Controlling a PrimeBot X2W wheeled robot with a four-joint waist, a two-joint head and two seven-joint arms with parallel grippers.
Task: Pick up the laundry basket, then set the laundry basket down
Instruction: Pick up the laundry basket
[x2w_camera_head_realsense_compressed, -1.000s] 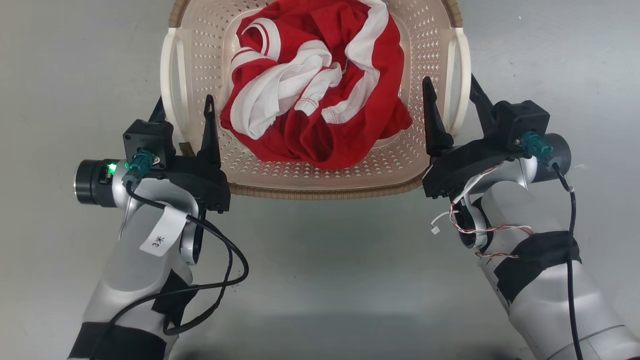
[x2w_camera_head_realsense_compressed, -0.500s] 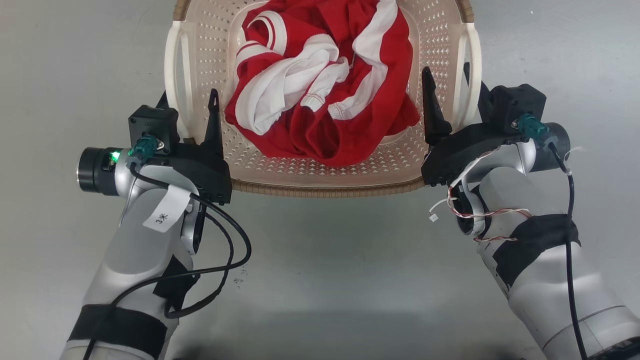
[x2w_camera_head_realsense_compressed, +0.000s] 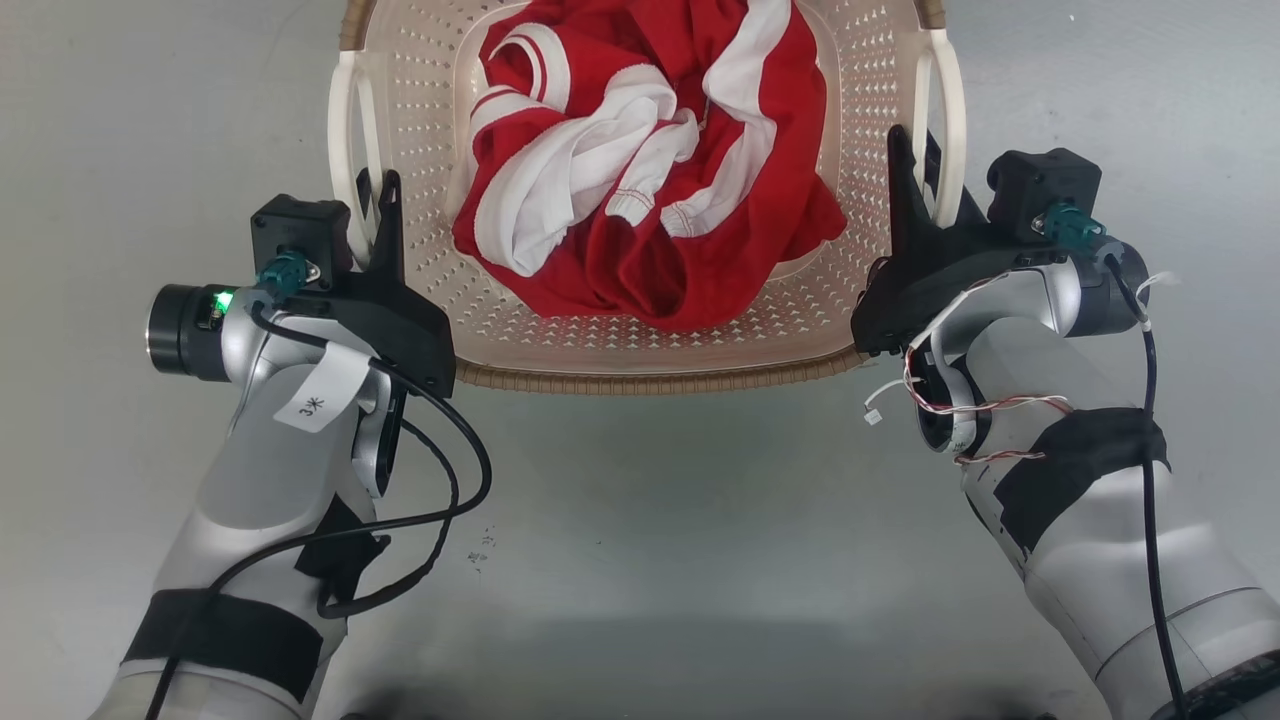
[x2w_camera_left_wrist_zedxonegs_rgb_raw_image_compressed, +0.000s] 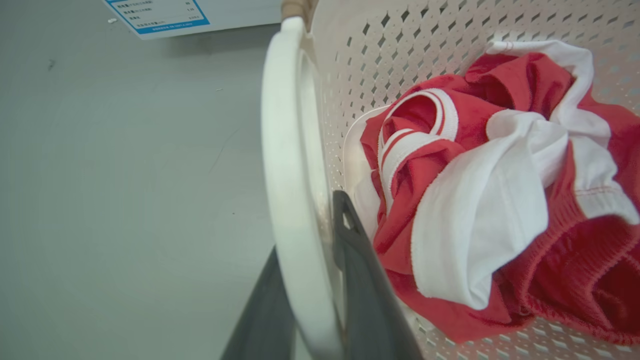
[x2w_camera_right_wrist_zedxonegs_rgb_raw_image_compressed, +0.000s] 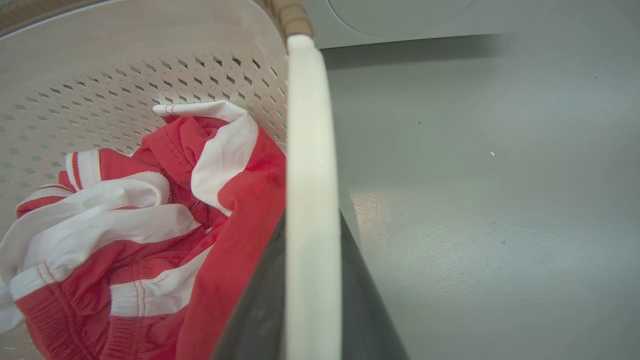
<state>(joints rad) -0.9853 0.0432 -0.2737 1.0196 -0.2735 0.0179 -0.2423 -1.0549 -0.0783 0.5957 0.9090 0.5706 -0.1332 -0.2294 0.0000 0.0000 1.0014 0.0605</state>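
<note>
Head view: the laundry basket (x2w_camera_head_realsense_compressed: 650, 340) is showing at the far centre, against the grey floor (x2w_camera_head_realsense_compressed: 640, 560), its brown woven-look rim facing the robot. A crumpled red and white garment (x2w_camera_head_realsense_compressed: 640, 180) is lying inside it, filling most of the bottom.

The left gripper (x2w_camera_head_realsense_compressed: 375, 190) is reaching in from the near left and is straddling the basket's white left handle (x2w_camera_head_realsense_compressed: 345, 140), one finger inside the basket wall and one outside. The right gripper (x2w_camera_head_realsense_compressed: 912, 145) is doing the same at the white right handle (x2w_camera_head_realsense_compressed: 950, 110) on the near right.

In the left wrist view the handle (x2w_camera_left_wrist_zedxonegs_rgb_raw_image_compressed: 287, 175) is running up between the two dark fingers (x2w_camera_left_wrist_zedxonegs_rgb_raw_image_compressed: 362, 300), which are standing narrow and pressing against it on both sides. A white box-like appliance with a blue-bordered label (x2w_camera_left_wrist_zedxonegs_rgb_raw_image_compressed: 160, 15) is standing on the floor at the far end.

In the right wrist view the other handle (x2w_camera_right_wrist_zedxonegs_rgb_raw_image_compressed: 307, 175) is likewise passing between the fingers (x2w_camera_right_wrist_zedxonegs_rgb_raw_image_compressed: 365, 310), which are closing tightly on it. Whether the basket is resting on the floor or hanging just above it cannot be told.
</note>
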